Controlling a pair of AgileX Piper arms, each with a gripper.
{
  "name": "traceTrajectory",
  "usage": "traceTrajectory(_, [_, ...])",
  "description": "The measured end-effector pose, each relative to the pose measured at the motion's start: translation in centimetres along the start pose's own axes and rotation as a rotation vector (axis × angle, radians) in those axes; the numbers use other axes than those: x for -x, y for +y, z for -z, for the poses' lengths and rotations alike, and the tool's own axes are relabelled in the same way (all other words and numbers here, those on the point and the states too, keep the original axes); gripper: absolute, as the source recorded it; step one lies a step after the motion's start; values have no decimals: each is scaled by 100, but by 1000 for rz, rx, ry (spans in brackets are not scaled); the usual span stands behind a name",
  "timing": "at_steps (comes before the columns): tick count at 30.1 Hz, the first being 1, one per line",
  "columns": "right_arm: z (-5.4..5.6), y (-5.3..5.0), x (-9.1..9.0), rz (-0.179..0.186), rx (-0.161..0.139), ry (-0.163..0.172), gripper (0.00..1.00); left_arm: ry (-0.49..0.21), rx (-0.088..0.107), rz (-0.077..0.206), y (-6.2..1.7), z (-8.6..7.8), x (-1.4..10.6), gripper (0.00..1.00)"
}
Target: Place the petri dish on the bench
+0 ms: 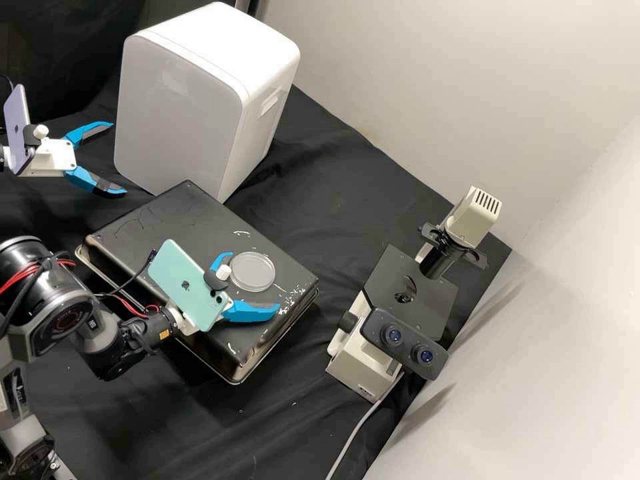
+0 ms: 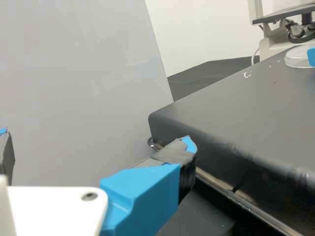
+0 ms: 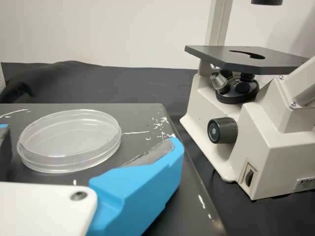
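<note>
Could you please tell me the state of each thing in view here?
Dish, empty, flat on the tray, ungripped.
Tray, flat on the bench.
Right gripper, open around the dish.
Left gripper, open beside the box.
Box, upright.
Microscope, upright, stage bare.

Microscope (image 3: 256, 142) cut off (its head), petri dish (image 2: 297, 56) partly cropped

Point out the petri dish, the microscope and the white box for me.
petri dish (image 1: 252, 271), high view, its clear centre.
microscope (image 1: 411, 291), high view, its black stage.
white box (image 1: 193, 113), high view, its broad near face.
</note>
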Motion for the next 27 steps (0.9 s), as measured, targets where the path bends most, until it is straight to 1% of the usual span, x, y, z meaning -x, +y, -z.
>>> traceTrajectory(4, [-1, 8, 33, 0, -28, 2, 100, 0, 0, 0, 0, 0, 0, 100])
traceTrajectory(6, [-6, 10, 61, 0, -36, 0, 100, 0, 0, 0, 0, 0, 0, 100])
traceTrajectory(9, [2, 16, 81, -1, -34, 5, 100, 0, 0, 0, 0, 0, 0, 100])
traceTrajectory(11, [8, 22, 83, -4, -34, 8, 100, 7, 4, 0, 0, 6, 0, 100])
traceTrajectory(13, [8, 22, 83, -4, -34, 8, 100, 28, 7, 0, 0, 21, 0, 100])
traceTrajectory(14, [8, 22, 83, -4, -34, 8, 100, 42, 4, 1, 0, 26, 0, 100])
traceTrajectory(15, [8, 22, 83, -4, -34, 8, 100, 55, 5, 1, -1, 32, 1, 100])
traceTrajectory(16, [8, 22, 83, -4, -34, 8, 100, 63, 2, -2, 3, 35, 1, 100])
traceTrajectory(17, [8, 22, 83, -4, -34, 8, 100, 72, 5, -7, 7, 35, 1, 100])
traceTrajectory(19, [8, 22, 83, -4, -34, 8, 100, 91, 16, -31, 29, 49, 3, 100])
traceTrajectory(21, [8, 22, 83, -4, -34, 8, 100, 103, 18, -73, 64, 59, 10, 100])
traceTrajectory(24, [8, 22, 83, -4, -34, 8, 100, 112, 22, -115, 99, 68, 17, 100])
traceTrajectory(26, [8, 22, 83, -4, -34, 8, 100, 114, 38, -126, 109, 71, 19, 100])
traceTrajectory(27, [8, 22, 83, -4, -34, 8, 100, 113, 47, -127, 109, 71, 19, 100])
